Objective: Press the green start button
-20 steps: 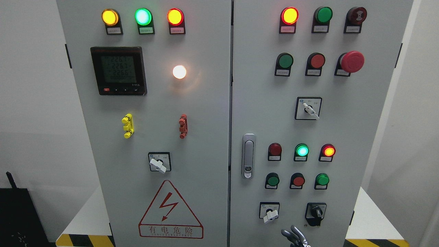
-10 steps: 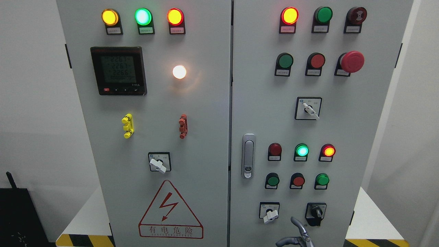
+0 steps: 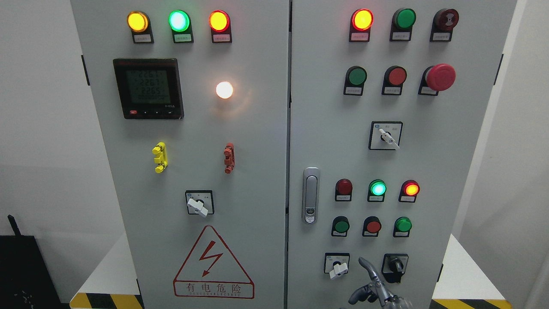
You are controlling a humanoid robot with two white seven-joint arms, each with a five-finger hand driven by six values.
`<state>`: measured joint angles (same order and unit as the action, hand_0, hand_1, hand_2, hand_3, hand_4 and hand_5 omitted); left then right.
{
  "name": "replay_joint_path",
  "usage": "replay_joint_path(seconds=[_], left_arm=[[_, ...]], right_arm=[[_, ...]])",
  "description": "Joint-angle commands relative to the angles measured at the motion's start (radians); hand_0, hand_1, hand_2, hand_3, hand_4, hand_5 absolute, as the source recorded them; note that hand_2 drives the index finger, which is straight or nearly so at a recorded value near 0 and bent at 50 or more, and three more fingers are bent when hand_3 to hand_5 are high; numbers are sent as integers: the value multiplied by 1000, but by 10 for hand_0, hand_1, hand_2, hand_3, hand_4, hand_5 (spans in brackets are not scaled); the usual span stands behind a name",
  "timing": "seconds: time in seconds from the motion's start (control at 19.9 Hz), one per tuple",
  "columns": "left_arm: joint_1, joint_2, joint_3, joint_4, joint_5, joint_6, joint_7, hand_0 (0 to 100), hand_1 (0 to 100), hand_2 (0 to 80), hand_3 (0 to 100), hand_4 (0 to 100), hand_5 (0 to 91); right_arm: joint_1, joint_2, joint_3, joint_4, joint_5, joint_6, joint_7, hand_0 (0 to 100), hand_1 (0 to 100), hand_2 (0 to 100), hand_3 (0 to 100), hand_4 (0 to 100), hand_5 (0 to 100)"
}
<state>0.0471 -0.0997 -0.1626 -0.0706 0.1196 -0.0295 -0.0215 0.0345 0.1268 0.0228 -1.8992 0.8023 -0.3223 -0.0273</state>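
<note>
3 green push buttons sit on the cabinet's right door (image 3: 429, 171): 1 upper (image 3: 357, 76) and 2 lower (image 3: 342, 225) (image 3: 403, 224), flanking 1 red button (image 3: 373, 225). 1 hand, the right hand (image 3: 375, 288), shows at the bottom edge, 1 finger (image 3: 368, 266) extended upward, the others curled, holding nothing, between 2 selector switches (image 3: 337, 263) (image 3: 395, 265), below the lower buttons.

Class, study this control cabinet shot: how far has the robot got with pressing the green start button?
Done: nothing visible; no button is touched. In hand: the right hand shows at the bottom edge, one finger extended up between the two lower switches, others curled. Left: reaching and pressing a green button; the nearest ones, and, sit above the fingertip. Which one is start, the pictures don't tell. The left hand is out of view.
</note>
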Motion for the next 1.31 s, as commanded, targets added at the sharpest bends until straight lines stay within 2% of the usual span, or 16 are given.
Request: replay_joint_path(seconds=[0.0, 0.4, 1.26], left_arm=[[-1, 0, 0, 0, 0, 0, 0, 120, 556, 0, 0, 0, 0], [-1, 0, 0, 0, 0, 0, 0, 120, 556, 0, 0, 0, 0], [0, 0, 0, 0, 0, 0, 0, 120, 556, 0, 0, 0, 0]], right_arm=[[-42, 2, -46, 25, 149, -1, -2, 527, 329, 0, 648, 642, 590], [-100, 4, -61, 75, 244, 8, -13, 530, 347, 0, 669, 647, 593], [-162, 4, -61, 135, 278, 19, -20, 562, 355, 0, 678, 652, 597]])
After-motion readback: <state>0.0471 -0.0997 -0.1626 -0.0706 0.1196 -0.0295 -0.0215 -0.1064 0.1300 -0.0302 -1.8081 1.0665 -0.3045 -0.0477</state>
